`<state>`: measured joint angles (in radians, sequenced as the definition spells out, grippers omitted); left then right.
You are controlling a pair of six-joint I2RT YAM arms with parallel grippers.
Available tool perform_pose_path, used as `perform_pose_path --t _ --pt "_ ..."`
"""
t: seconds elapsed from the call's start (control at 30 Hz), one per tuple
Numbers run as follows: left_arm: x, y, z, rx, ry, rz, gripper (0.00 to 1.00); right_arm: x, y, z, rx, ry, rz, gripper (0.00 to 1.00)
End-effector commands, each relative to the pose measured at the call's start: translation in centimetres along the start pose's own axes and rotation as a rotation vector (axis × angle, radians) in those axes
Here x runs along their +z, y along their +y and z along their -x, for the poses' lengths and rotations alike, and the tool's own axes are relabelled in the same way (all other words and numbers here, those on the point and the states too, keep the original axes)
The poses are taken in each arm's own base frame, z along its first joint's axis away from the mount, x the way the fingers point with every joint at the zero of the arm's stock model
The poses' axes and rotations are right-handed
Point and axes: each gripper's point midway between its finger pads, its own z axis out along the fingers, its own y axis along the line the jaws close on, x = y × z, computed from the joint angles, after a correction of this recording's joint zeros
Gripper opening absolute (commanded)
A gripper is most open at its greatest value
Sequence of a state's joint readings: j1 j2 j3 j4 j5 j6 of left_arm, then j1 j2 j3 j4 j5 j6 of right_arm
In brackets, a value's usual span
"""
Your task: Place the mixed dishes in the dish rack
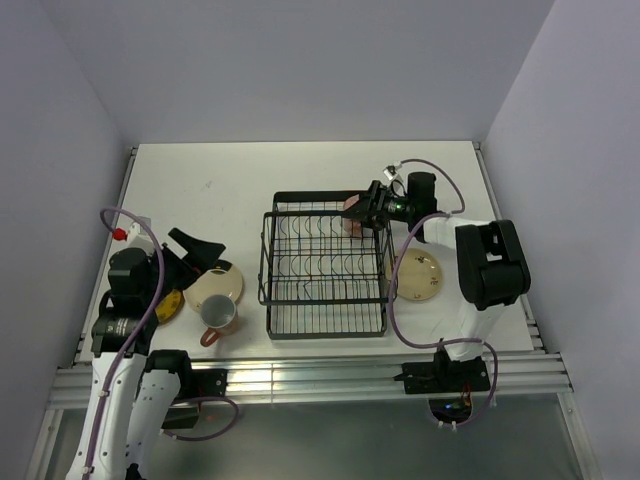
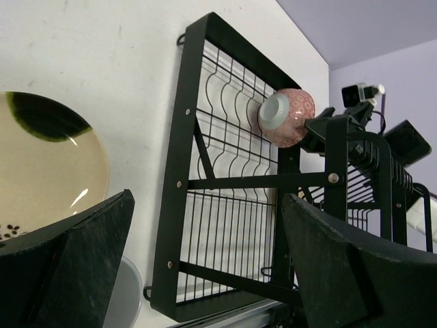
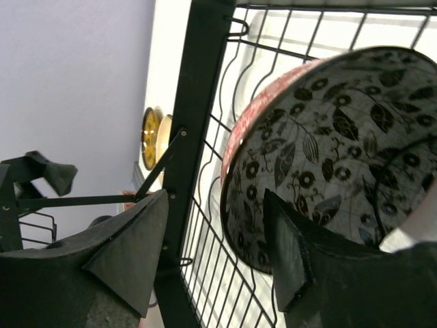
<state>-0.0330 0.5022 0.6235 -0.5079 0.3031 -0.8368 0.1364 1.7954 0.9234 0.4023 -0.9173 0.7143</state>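
At the far right corner of the dish rack (image 1: 266, 268), your right gripper (image 3: 215, 205) stands partly open with the small bowl's (image 3: 328, 137) rim between its jaws. One dark, matte finger sits inside the bowl and the other hangs clear of its outer wall. It is not clamped. The bowl lies tipped on its side in that corner, glossy and speckled pinkish-red outside, with black leaves and flowers printed on grey inside. Its right edge is cut off in the wrist view, and you cannot tell whether the inner finger touches it.

The rack is thin black wire in a flat metal frame.

Your left gripper (image 1: 200, 250) is spread wide and empty above a glossy cream plate (image 2: 48, 164), beside the mug (image 1: 218, 315). Your left arm hides most of the yellow plate (image 1: 168, 303).
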Motion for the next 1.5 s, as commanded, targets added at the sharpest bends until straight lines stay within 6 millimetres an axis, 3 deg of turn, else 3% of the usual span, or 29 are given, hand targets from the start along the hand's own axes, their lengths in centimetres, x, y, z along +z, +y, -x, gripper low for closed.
perform_pose_path --t 0.0,0.47,0.63,0.8,0.87,1.07,1.23,1.37,1.47 --pt "-1.0 -0.5 1.7 -0.018 -0.057 0.04 0.96 -1.4 1.4 1.0 -0.078 -0.036 -0.028 0.66" --pt "-2.5 1.4 2.1 -0.11 -0.079 0.21 0.99 -4.5 -0.1 2.9 -0.151 -0.109 -0.288 0.72" --pt "-2.3 1.8 0.9 -0.135 -0.015 0.236 0.99 -7.8 -1.0 4.9 -0.124 -0.234 -0.51 0.72" --pt "-2.3 3.0 -0.5 -0.193 0.022 0.279 0.99 -12.6 0.5 6.7 -0.15 -0.365 -0.703 0.72" --pt "-2.4 3.5 -1.0 -0.204 0.038 0.304 0.99 -14.8 1.3 7.3 -0.173 -0.43 -0.774 0.77" --pt "-2.6 4.2 -2.0 -0.247 0.096 0.366 0.99 -17.3 4.0 7.3 -0.189 -0.514 -0.775 0.78" --pt "-2.6 4.0 -2.3 -0.269 0.128 0.385 0.99 -16.6 5.2 6.6 -0.178 -0.511 -0.725 0.77" --pt "-2.5 4.0 -2.7 -0.252 0.168 0.396 0.93 -15.9 5.4 6.3 -0.197 -0.489 -0.733 0.77" --pt "-2.0 4.1 -4.2 -0.242 0.242 0.402 0.94 -15.7 5.8 6.3 -0.204 -0.48 -0.719 0.76"
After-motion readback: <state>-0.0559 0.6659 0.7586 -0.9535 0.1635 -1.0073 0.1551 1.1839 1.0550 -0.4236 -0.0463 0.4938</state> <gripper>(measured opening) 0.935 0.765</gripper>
